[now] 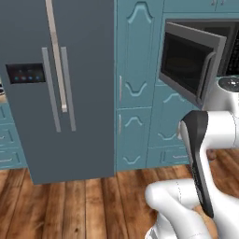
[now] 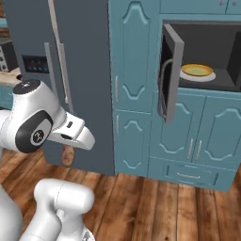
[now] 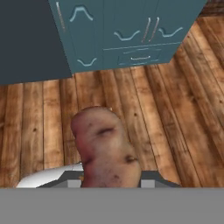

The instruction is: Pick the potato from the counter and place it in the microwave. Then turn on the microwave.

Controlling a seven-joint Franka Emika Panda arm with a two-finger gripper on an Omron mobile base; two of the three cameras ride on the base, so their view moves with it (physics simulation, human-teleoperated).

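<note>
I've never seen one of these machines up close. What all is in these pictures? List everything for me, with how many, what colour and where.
potato: one, tan-brown with dark spots, held in the claw above the floor.
microwave: one, grey frame, built into the cabinets, door swung open.
plate: one, yellow on a white rim, inside the microwave.
fridge: one, dark grey, tall, two long handles, left of the cabinets.
cabinets: several doors and drawers, teal, around and below the microwave.
floor: wooden planks, brown, under everything.
arm: one, white with dark joints, in the foreground.
claw: one, shut on the potato.
</note>
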